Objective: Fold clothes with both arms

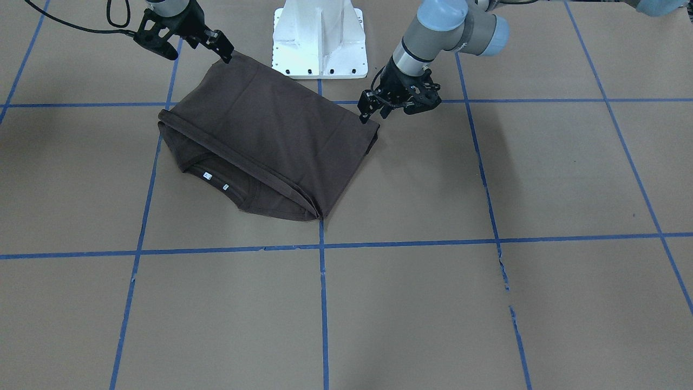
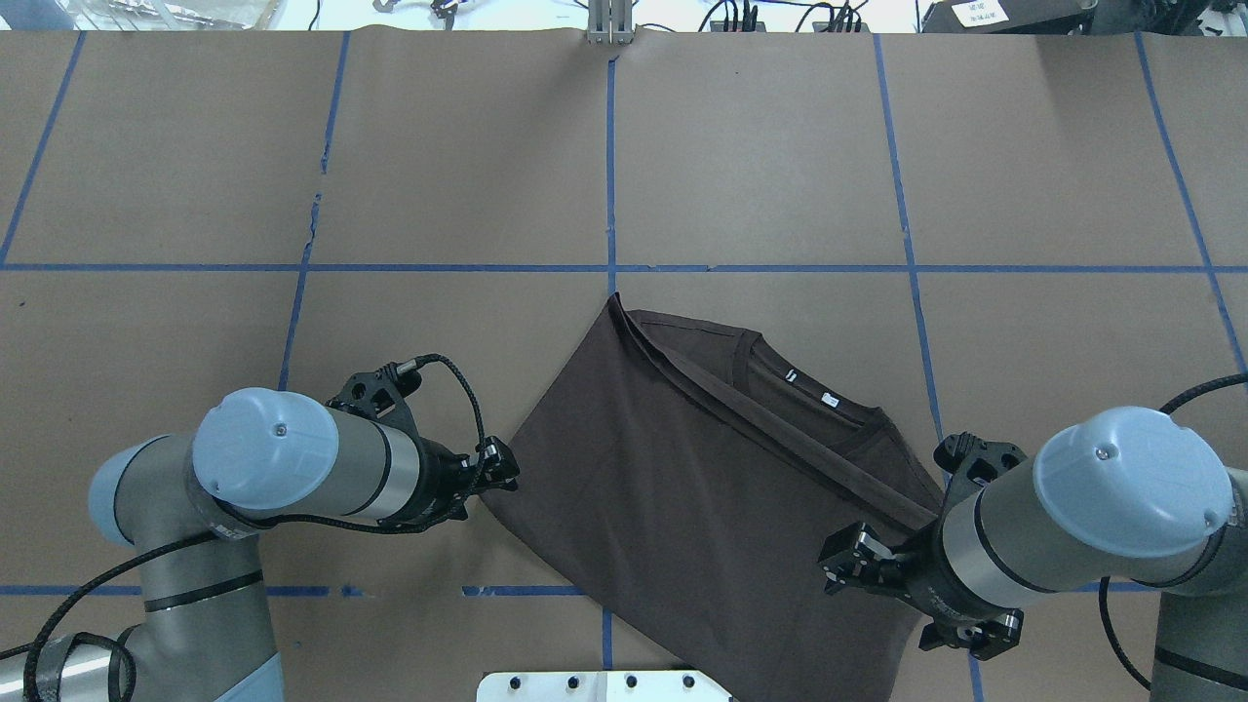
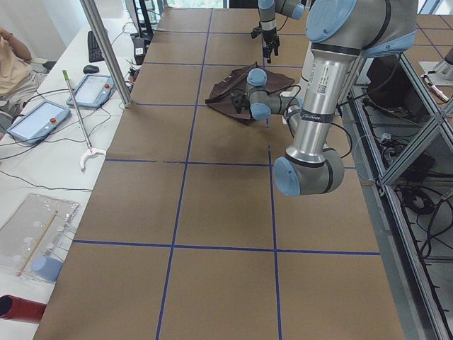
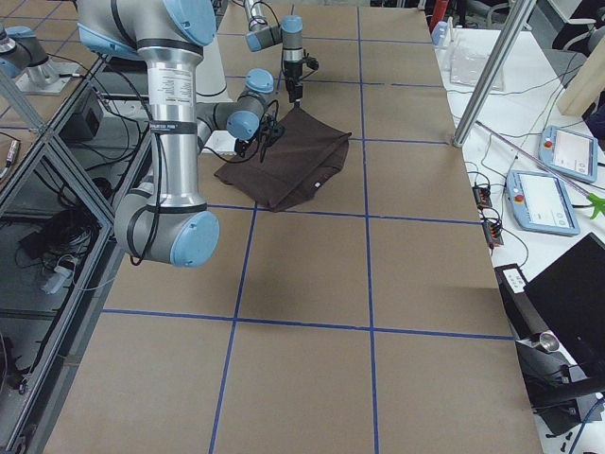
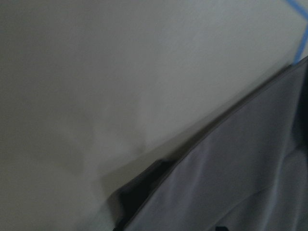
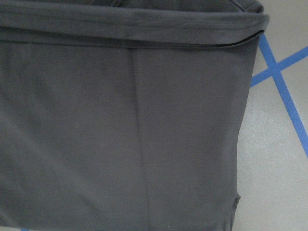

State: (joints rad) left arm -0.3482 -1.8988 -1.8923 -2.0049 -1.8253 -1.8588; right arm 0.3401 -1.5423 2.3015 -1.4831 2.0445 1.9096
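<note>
1. The dark brown T-shirt lies on my counter, on the brown paper marked with blue tape lines. It sits just in front of my white pedestal base, skewed to the grid.
2. The shirt is folded over itself: a broad smooth panel covers most of it. Past the folded edge, on the side away from me, the ribbed collar and two small white neck labels show.
3. My left end effector sits at the shirt's corner on my left side. In the front-facing view its fingers are still closing at the cloth edge, so I don't hold that corner yet.
4. My left wrist view is dim and blurred. It shows only a fabric edge running diagonally over the paper, with a dark fold of the shirt under it.
5. My right end effector is at the shirt's corner nearest my base on my right side. Its fingers are open above the cloth there, and the corner lies on the counter.
6. My right wrist view looks down on the folded panel with its faint centre crease, the doubled hem along the top, and blue tape crossing beside it.
7. In the side views, teach pendants, a keyboard and cables lie on the white bench beside the counter; a person's arm shows at the edge.
</note>
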